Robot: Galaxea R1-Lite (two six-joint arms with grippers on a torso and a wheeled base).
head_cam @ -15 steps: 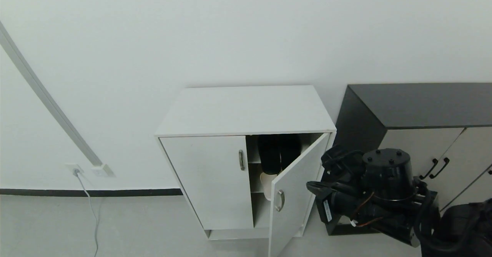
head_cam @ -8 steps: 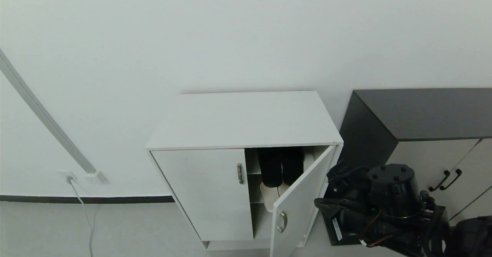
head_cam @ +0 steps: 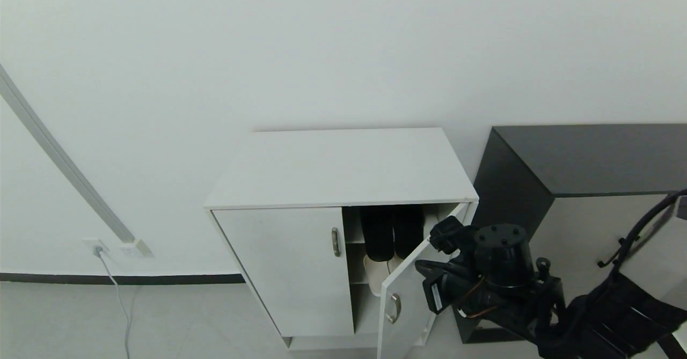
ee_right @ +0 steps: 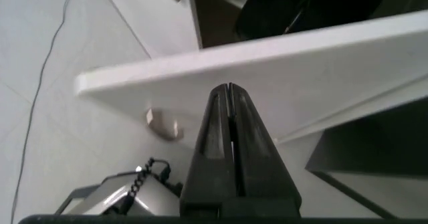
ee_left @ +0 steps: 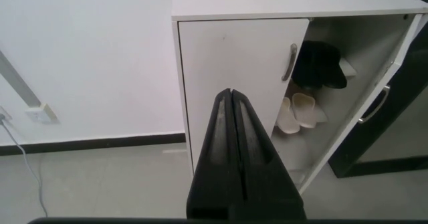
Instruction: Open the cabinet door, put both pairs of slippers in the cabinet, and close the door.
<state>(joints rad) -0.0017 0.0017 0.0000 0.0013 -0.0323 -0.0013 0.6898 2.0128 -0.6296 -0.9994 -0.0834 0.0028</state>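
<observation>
The white cabinet [head_cam: 343, 166] stands against the wall, left door shut and right door [head_cam: 410, 289] swung partly open. Inside, black slippers [head_cam: 390, 230] lie on the upper shelf and white slippers [head_cam: 375, 266] on the shelf below. My right arm [head_cam: 483, 278] is at the outer side of the open door. In the right wrist view my right gripper [ee_right: 229, 89] is shut and empty, its tip at the door panel [ee_right: 281, 57], above the door handle [ee_right: 162, 124]. My left gripper [ee_left: 231, 93] is shut and empty in front of the closed left door [ee_left: 234, 50].
A dark cabinet [head_cam: 585, 155] stands right beside the white one, close behind my right arm. A wall socket with a cable [head_cam: 97, 250] and a slanted wall duct [head_cam: 59, 171] are at the left. Open floor [head_cam: 161, 321] lies before the cabinet.
The head camera shifted early on, so the cabinet sits lower in the picture. My right arm then moved left, up to the open door. The door's angle looks unchanged.
</observation>
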